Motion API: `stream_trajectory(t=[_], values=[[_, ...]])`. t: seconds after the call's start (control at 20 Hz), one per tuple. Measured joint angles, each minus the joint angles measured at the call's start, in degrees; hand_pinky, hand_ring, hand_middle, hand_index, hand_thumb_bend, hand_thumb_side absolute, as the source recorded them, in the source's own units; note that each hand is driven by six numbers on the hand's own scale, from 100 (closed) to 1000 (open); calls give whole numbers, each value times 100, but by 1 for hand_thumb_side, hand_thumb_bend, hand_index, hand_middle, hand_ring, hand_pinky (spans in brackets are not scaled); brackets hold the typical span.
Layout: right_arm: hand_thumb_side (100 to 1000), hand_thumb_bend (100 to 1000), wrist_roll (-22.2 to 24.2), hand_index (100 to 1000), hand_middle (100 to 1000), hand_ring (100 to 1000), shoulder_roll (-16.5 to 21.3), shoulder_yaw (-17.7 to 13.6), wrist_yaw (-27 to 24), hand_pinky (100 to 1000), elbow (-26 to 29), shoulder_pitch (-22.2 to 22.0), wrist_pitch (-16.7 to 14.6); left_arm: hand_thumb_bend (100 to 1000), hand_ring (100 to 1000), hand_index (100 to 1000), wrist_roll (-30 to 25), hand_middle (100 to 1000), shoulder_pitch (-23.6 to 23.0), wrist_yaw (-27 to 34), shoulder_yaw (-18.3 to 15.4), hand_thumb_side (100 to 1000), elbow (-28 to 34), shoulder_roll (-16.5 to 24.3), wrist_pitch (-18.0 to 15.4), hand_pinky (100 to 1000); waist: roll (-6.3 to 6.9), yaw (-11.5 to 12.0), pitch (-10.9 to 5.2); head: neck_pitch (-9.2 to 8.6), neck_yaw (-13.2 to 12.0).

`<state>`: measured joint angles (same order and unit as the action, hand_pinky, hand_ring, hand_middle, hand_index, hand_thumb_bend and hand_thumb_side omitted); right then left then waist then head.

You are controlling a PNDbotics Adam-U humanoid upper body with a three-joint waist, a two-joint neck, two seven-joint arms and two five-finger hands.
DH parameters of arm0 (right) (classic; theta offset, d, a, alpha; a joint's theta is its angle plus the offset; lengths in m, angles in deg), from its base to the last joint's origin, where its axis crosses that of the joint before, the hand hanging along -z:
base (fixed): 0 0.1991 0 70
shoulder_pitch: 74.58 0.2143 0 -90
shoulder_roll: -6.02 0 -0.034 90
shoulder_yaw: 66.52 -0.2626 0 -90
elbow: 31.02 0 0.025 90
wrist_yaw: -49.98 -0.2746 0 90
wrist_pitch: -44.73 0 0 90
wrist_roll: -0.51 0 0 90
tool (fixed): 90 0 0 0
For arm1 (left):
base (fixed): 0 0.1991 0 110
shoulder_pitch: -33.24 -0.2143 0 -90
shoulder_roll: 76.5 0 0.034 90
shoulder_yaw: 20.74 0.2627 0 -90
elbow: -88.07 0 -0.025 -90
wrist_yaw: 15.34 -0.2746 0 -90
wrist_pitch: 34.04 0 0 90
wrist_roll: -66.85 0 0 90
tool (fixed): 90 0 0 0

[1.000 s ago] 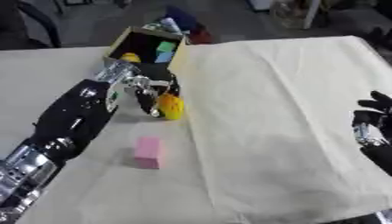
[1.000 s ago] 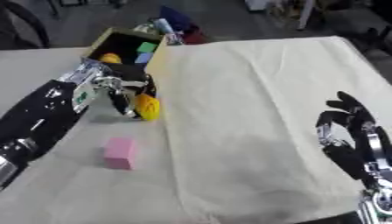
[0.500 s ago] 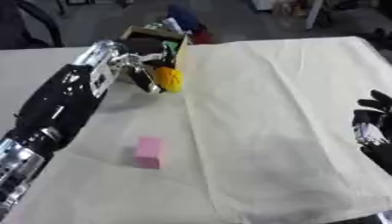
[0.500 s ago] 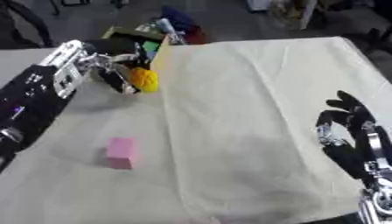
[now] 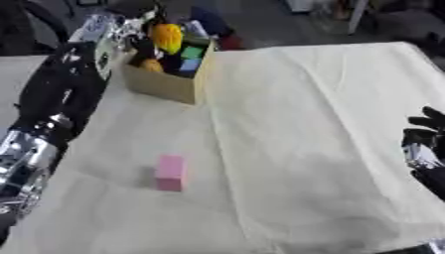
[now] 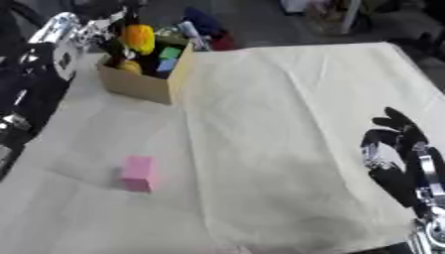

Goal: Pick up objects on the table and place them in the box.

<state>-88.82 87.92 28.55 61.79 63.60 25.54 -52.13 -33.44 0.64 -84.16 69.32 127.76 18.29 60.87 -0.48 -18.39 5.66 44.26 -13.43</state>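
The left hand [image 5: 130, 31] has lifted the yellow object [image 5: 167, 35] over the cardboard box [image 5: 165, 84], fingers curled around it; right hand [image 6: 402, 149] rests open near the surface's right edge.

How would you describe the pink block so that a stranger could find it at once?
Start at the cardboard box at the far left of the cream cloth. Come towards the near edge: the pink block lies alone on bare cloth, the only loose thing outside the box.
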Motion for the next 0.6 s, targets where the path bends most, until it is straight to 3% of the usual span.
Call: stream_trajectory(t=[0.05,0.1,0.3,0.4,0.5,0.6], values=[[432,100,8,941,790,776,-4,8,-7,857,-1,2,1,432,625,781,127,628,4,-60,-68,160,-133,-28,127,664,0,-24,1,0,-7],[433,100,15,941,790,776,-4,16,-12,857,-1,2,-2,466,719,831,241,706,4,-94,-114,244,-236,-47,227,740,-1,-38,3,0,-9],[431,100,20,941,790,776,-5,26,-26,857,-12,5,-5,501,783,893,623,797,2,-111,-185,411,-357,-58,438,797,-17,-34,6,0,-9],[432,100,19,940,790,776,-5,25,-27,857,-14,5,-5,498,814,906,778,821,-18,-32,-189,439,-272,-32,447,821,-19,0,6,0,-8],[432,100,16,941,790,776,-5,22,-27,857,-16,4,-4,468,782,874,847,781,-65,148,-182,403,-106,60,355,786,-19,46,6,0,0],[432,100,13,941,790,776,-5,13,-27,857,-18,3,-2,373,650,803,805,630,-129,434,-145,241,156,196,129,678,-19,91,6,0,8]])
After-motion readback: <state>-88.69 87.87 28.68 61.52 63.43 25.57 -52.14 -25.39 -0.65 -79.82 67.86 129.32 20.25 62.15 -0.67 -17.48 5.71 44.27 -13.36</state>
